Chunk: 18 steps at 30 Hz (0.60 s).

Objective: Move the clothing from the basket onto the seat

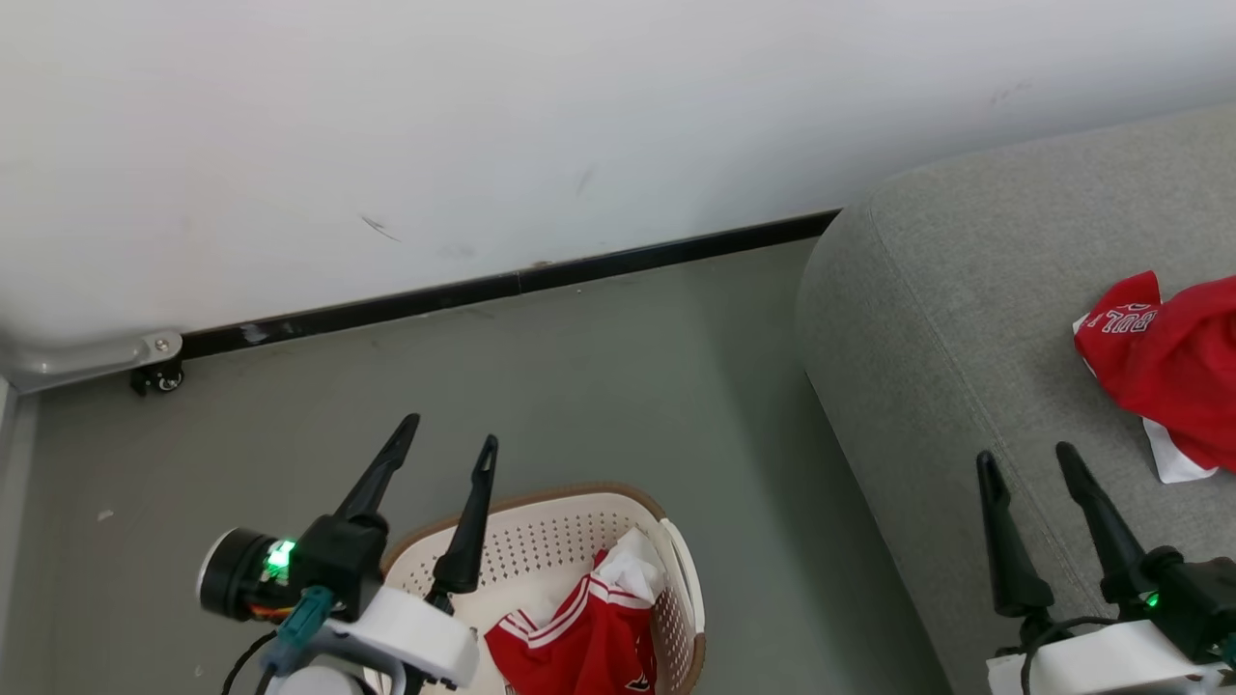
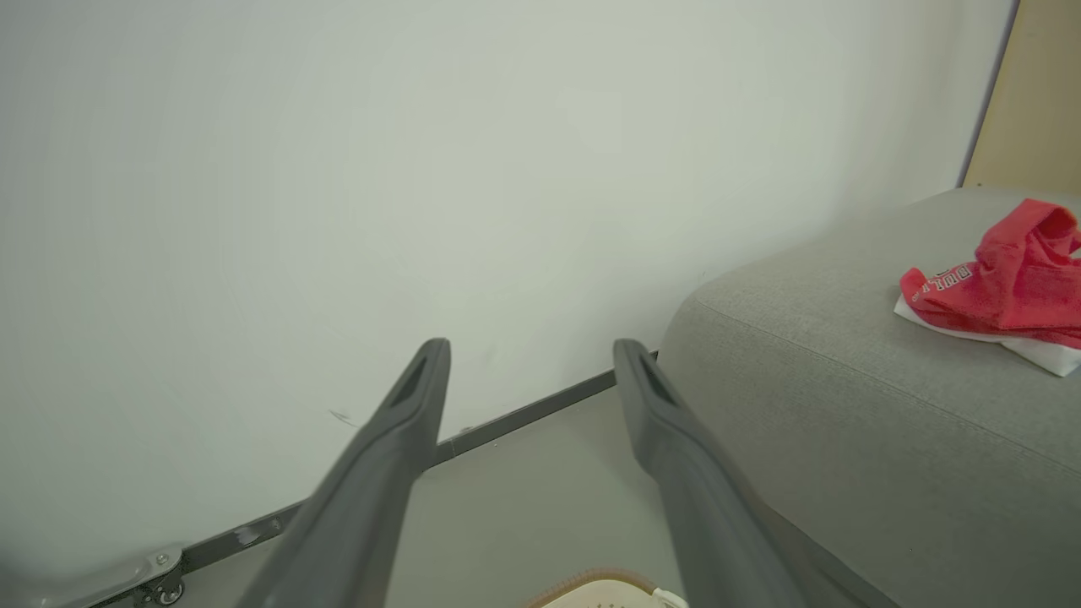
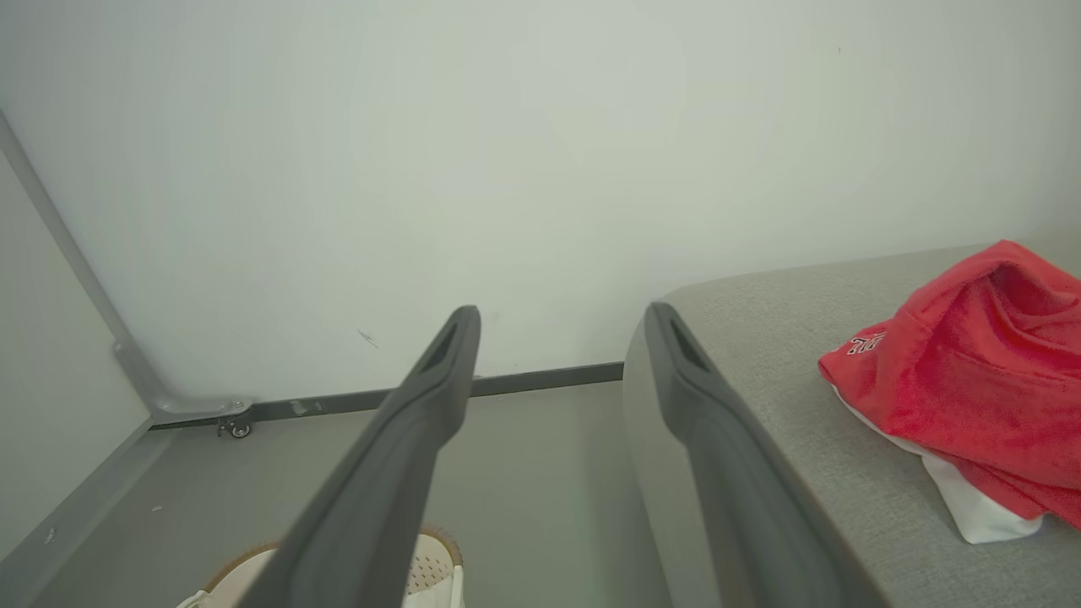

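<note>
A cream perforated basket [image 1: 541, 541] with a brown rim stands on the floor at the bottom of the head view. Inside it lies red clothing [image 1: 589, 637] with white stripes. Another red garment [image 1: 1173, 372] with white lettering rests on the grey seat [image 1: 966, 338] at the right; it appears too in the left wrist view [image 2: 1005, 283] and the right wrist view [image 3: 971, 388]. My left gripper [image 1: 449, 432] is open above the basket's left rim, holding nothing. My right gripper [image 1: 1024, 458] is open over the seat's front edge, left of the garment there.
A white wall [image 1: 483, 125] with a black baseboard [image 1: 521, 283] runs behind the floor. A metal bracket with a small caster [image 1: 154, 372] sits at the wall's left end. Bare grey floor [image 1: 599, 386] lies between basket, wall and seat.
</note>
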### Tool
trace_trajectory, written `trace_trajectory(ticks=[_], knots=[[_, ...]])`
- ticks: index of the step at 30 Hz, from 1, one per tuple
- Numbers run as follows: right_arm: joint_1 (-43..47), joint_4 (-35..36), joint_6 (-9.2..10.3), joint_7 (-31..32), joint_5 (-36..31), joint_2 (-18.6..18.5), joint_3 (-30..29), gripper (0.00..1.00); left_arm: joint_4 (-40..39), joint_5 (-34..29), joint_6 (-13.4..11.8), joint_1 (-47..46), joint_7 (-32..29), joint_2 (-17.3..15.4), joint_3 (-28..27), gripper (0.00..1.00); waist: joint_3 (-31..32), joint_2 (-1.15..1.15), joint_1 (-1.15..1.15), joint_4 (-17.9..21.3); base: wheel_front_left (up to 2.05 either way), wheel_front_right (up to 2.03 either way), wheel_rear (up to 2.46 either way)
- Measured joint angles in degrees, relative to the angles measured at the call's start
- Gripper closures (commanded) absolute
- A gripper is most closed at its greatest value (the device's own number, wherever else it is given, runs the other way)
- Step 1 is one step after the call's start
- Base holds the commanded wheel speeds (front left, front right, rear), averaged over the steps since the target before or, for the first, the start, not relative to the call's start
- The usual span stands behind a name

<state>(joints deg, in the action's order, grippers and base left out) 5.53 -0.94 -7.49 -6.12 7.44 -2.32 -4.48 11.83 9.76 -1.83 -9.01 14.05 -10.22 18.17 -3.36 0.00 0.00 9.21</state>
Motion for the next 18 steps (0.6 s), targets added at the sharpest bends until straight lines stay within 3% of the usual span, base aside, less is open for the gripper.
trace_trajectory(ticks=[9,18], knots=[[-0.11,2.04,0.0,-0.11,-0.14,0.1,-2.16,0.0,4.78,-1.62,2.91,-4.67,-2.01,1.52,4.33,0.0,-3.58,0.0,0.0,1.23,0.0,0.0,0.0],[-1.31,3.46,0.0,-0.47,0.07,0.13,-2.88,0.0,9.77,-3.0,3.85,-8.27,-3.32,2.58,5.94,0.0,-7.59,0.0,0.0,2.67,0.0,0.0,0.0]])
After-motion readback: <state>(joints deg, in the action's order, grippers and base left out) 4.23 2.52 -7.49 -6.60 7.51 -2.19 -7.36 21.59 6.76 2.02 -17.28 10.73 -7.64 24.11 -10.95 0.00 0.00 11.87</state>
